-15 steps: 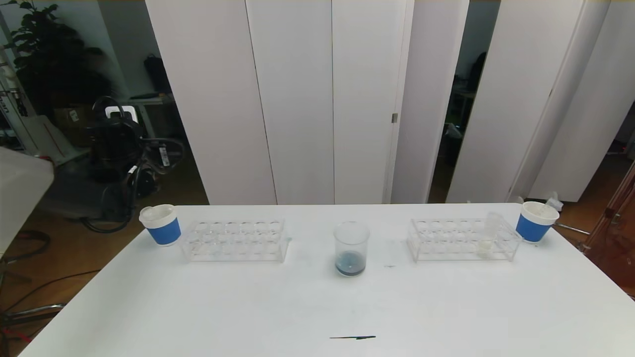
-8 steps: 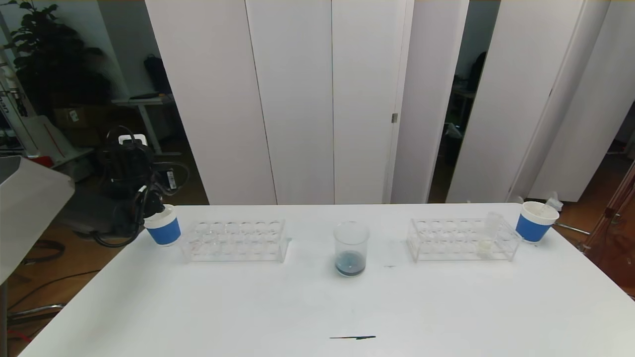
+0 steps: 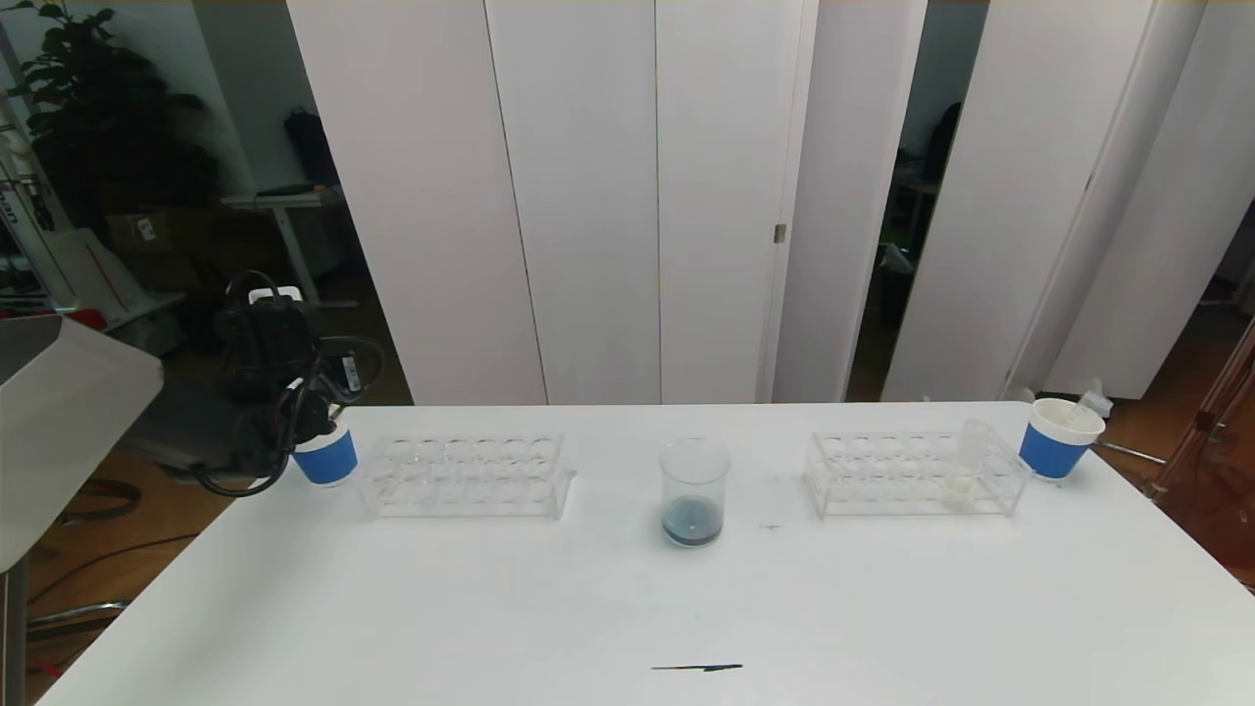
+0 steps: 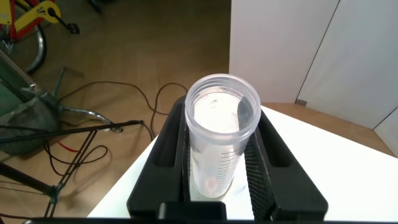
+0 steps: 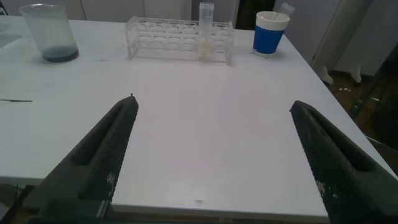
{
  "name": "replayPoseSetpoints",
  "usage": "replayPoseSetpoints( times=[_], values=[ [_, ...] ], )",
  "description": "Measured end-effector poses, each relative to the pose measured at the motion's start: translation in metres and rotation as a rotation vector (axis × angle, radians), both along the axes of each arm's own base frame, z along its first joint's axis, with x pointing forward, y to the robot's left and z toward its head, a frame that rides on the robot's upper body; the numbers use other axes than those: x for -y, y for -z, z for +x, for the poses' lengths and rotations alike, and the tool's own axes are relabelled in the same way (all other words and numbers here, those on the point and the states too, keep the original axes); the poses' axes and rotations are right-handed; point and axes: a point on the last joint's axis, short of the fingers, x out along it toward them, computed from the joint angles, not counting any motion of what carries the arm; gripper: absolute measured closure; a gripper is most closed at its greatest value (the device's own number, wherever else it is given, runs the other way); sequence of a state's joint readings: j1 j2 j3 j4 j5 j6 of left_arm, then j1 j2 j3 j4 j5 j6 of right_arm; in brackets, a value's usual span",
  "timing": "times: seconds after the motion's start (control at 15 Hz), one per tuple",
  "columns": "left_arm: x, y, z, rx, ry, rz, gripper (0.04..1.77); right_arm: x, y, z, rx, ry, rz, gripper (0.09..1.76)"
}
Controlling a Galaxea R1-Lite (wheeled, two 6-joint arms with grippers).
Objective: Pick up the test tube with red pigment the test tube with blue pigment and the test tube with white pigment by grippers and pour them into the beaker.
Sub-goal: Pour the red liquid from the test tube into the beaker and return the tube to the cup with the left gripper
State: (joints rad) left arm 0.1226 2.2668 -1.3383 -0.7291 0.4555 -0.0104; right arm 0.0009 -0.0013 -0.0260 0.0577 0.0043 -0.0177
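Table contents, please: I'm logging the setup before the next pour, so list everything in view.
beaker: one, clear, dark blue liquid at its bottom, table centre
racks: two, clear, one either side of the beaker
test tube with white pigment: one, clear, standing in the right rack
paper cups: two, white with blue bands, outer end of each rack
empty tube: one, clear, in the left gripper
dark streak: one, table's near edge
left gripper: black, over the left cup
right gripper: black, open above the table's right side

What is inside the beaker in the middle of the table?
A shallow pool of dark blue liquid lies at the bottom of the beaker; the rest is empty. No tube stands in it.
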Motion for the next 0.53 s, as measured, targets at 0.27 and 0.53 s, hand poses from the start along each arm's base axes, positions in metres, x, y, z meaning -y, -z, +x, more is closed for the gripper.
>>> replayPoseSetpoints(
  times=[0.27,0.53],
  values=[
    [-0.005,0.013,0.003,-0.024,-0.010,-0.002,1.23,0.000,0.000,0.000,0.000,0.000,0.000,0.10],
    [-0.013,0.027,0.007,-0.030,-0.022,0.000,1.23,0.000,0.000,0.000,0.000,0.000,0.000,0.10]
  ],
)
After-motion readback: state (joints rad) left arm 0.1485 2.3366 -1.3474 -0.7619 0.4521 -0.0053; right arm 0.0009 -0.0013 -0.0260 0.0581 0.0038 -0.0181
